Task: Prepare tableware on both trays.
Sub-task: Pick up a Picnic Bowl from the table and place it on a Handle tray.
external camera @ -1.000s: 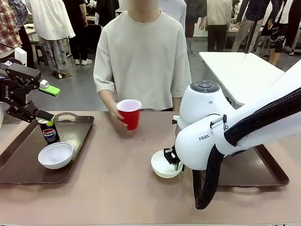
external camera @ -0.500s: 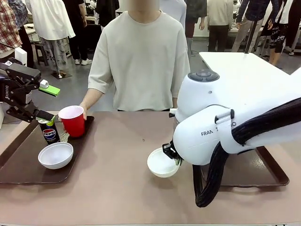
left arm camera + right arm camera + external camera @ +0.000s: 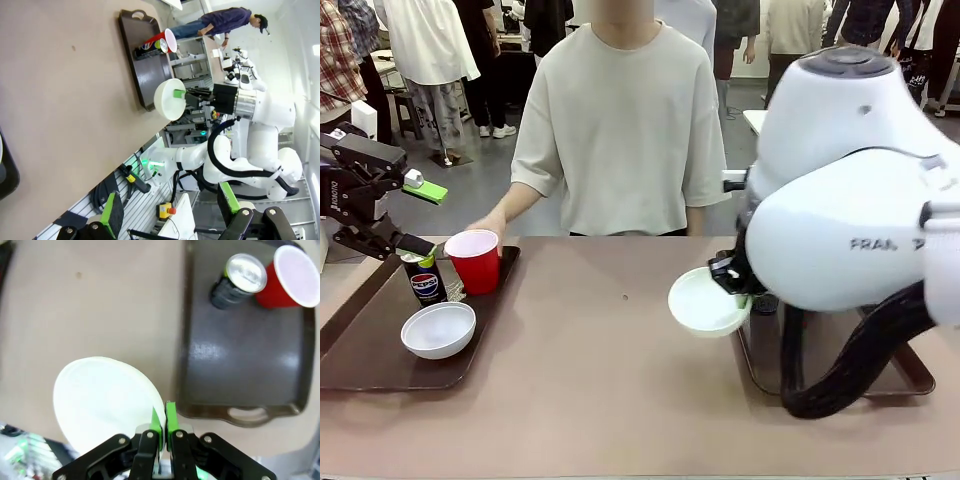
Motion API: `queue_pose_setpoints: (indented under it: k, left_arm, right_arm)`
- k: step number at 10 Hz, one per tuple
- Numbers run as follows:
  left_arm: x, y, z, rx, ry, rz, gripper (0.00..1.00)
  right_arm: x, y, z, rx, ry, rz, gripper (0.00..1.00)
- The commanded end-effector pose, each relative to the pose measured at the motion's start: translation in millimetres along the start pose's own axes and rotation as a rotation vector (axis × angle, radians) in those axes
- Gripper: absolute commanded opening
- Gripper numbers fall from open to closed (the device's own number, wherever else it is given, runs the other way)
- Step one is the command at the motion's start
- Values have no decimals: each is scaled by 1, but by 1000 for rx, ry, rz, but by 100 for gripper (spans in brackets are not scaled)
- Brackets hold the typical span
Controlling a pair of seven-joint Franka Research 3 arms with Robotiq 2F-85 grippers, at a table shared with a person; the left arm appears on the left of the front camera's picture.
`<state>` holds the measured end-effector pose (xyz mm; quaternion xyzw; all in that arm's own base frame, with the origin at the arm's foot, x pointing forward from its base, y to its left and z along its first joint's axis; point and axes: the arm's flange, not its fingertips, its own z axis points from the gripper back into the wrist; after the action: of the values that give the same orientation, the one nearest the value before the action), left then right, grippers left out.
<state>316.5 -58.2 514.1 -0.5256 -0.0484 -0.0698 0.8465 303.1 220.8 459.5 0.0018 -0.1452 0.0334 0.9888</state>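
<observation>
R pincer (image 3: 161, 436) is clamped on the rim of a white bowl (image 3: 707, 302), green pads pinching its edge, bowl lifted clear of the counter (image 3: 620, 370) and tilted, just beside the near-left corner of the R tray (image 3: 240, 360). In the R wrist view that tray carries a dark can (image 3: 235, 282) w/ silver top and a red cup (image 3: 285, 277) touching or nearly touching it, both at the tray's far end; the cut-out handle sits at the tray's near rim, close to the pincer. Bowl hangs over bare counter on the side of that rim away from the can, not yet over the tray. L pincer (image 3: 415, 215) hangs wide open above the far-left part of the L tray (image 3: 380, 350), upper finger w/ green pad well above the Pepsi can (image 3: 424, 281), lower finger ending just at the can's top; can't tell if it touches. On the L tray: Pepsi can upright near the far end, 2nd white bowl (image 3: 438, 329) just in front of the can, 2nd red cup (image 3: 474, 260) upright immediately R of the can, near the tray's far-right corner. Person's hand (image 3: 488, 224) rests at that cup's far side, fingers behind it. L wrist view, rolled sideways, shows the R arm holding the tilted bowl beside the R tray, w/ can and cup at that tray's far end.
</observation>
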Motion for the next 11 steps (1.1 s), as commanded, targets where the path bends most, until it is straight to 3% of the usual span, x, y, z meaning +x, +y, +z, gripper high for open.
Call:
queue_pose_setpoints:
  k: [1, 5, 7, 8, 11]
  left_arm:
    - [1, 0, -1, -16, -2, -14, 100]
    - [1, 0, -1, -16, -2, -14, 100]
    - [1, 0, -1, -16, -2, -14, 100]
    - [1, 0, -1, -16, -2, -14, 100]
    - [1, 0, -1, -16, -2, -14, 100]
  right_arm:
    - [3, -51, -27, -7, 75, 7, 1]
    - [10, -144, -45, -51, 175, 103, 1]
    - [12, -148, -43, -88, 154, 101, 1]
    - [37, -143, -37, -39, 185, 77, 1]
    - [35, -146, -51, -11, 199, 115, 4]
